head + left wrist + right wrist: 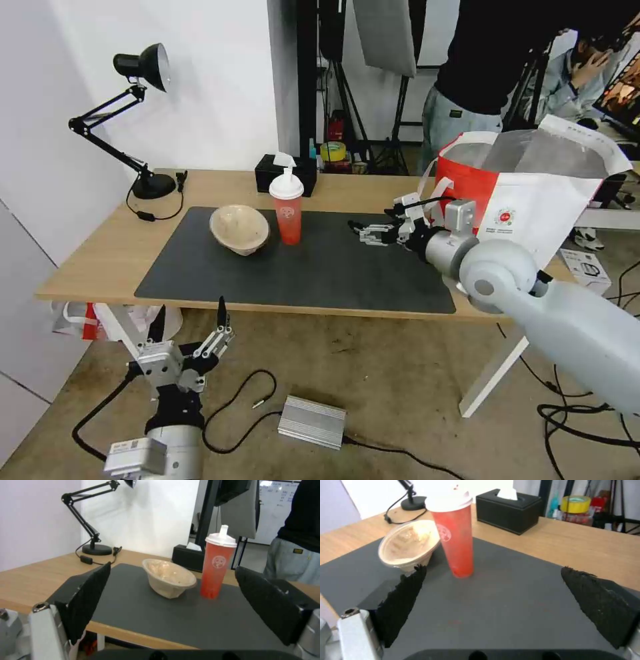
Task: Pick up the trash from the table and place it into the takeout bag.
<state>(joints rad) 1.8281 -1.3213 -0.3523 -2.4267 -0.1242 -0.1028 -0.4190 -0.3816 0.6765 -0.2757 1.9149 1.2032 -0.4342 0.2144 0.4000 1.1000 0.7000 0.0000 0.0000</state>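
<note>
On the dark mat (333, 273) of the light-wood table (100, 260) a beige bowl (239, 229) stands, just left of an upright red translucent cup with a white lid (287, 210). Both also appear in the left wrist view, bowl (170, 578) and cup (216, 567), and in the right wrist view, bowl (408, 543) and cup (455, 537). My right gripper (359, 233) hovers open over the mat, right of the cup, holding nothing (493, 568). The takeout bag (533, 187) stands open at the table's right end. My left gripper (190, 327) is open in front of the table's front edge, facing the bowl (173, 568).
A black desk lamp (133, 120) and its cable sit at the back left, a black tissue box (283, 172) behind the cup. A person (480, 80) stands behind the table. On the floor lie a silver box (312, 421) and cables; a red-and-white plastic bag (80, 319) hangs below the left end.
</note>
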